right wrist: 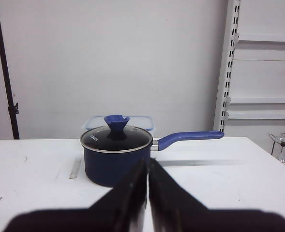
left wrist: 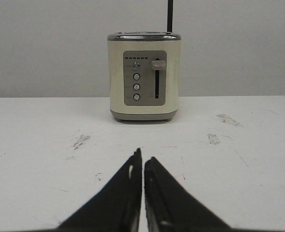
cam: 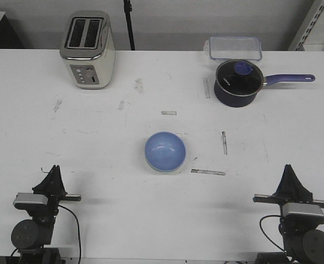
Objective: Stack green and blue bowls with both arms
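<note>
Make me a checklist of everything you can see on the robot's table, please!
Surface: white table with scuff marks and bits of tape.
Job's things: blue bowl sits nested in the green bowl, mid-table; nothing of the green one shows.
Clutter: toaster far left; lidded saucepan far right; clear container behind it.
Grippers: left gripper and right gripper both shut, empty, at the near edge.
Cables: black cable by the left arm's base.
Surroundings: pale wall, black pole, shelving.
</note>
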`<state>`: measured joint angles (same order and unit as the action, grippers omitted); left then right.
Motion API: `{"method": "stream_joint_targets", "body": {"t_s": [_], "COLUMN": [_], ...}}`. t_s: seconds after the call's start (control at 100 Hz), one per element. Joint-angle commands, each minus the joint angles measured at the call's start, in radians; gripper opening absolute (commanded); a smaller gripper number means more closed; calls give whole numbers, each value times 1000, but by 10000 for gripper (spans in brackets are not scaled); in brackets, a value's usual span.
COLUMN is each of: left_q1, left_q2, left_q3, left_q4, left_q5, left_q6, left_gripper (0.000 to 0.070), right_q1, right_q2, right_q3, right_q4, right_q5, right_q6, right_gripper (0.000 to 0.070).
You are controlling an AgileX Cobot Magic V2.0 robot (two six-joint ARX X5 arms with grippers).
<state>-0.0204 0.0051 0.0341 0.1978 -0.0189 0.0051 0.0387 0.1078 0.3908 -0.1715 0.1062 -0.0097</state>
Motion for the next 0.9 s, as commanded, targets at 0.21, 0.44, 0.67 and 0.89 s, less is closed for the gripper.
{"method": "stream_joint_targets", "body": {"t_s": [0.21,0.44,0.67,0.89], "left_q1": [0,0,0,0], "left_q2": [-2,-2,-2,-2], "left_q3": [-22,-22,-22,-22], "left_q4": [12,12,12,12], "left_q5": [3,3,3,3], "left_q6": [-7,-7,-7,-7], "left_gripper": [3,3,3,3], "right_q1": [54,74,74,72], "right_q2": [-11,-11,-11,-95], "right_q3": [-30,-144,-214,-296], "right_q4": [-23,89,126,129], "right_q5": [-46,-68,-83,-91], "right_q6": [12,13,15,69], "right_gripper": [1,1,1,1]}}
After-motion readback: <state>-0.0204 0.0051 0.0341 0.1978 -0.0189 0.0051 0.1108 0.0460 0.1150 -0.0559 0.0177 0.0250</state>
